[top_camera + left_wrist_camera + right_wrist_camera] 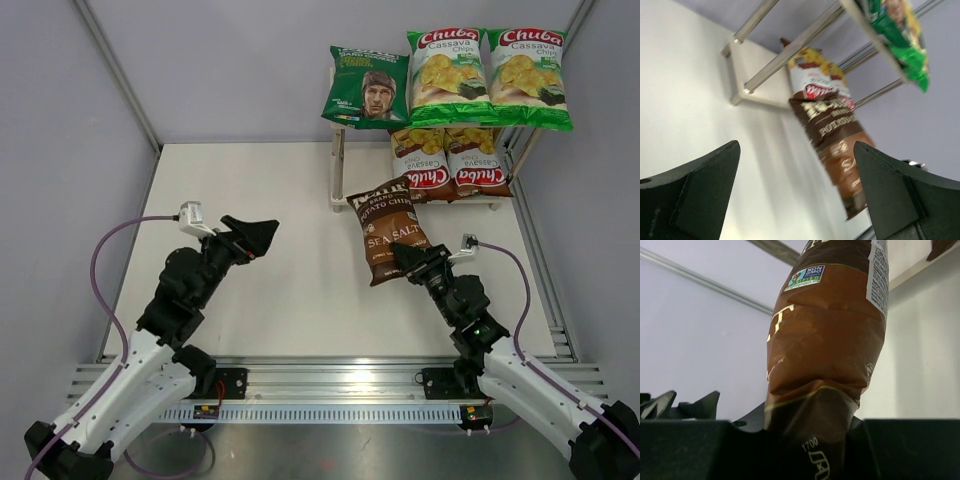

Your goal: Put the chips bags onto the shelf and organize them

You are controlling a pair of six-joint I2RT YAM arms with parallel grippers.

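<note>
The right gripper (405, 258) is pinched tight on the bottom end of the Sea Salt bag (390, 232); in the right wrist view the brown bag (825, 350) sticks up from between the black fingers (900, 450). The bag leans up and away from the gripper, above the white table (300, 300); its top end is near the front of the shelf (338, 170), just before the low board. I cannot tell if it touches the shelf.

The left gripper (262, 238) is spread wide with nothing in it; it hangs over the left part of the table, well apart from the shelf. Its two dark fingers (705, 190) stand far apart in its own camera, and the Sea Salt bag (835, 150) shows between them, farther off.

On the top board sit three bags in a row: a dark green bag with a man's face (366, 88) on the left, a green-white Chuba bag (447, 72) in the middle, and a second green-white Chuba bag (527, 72) on the right. On the low board a brown Chuba bag (418, 165) and a second brown Chuba bag (477, 160) lie side by side, touching.
</note>
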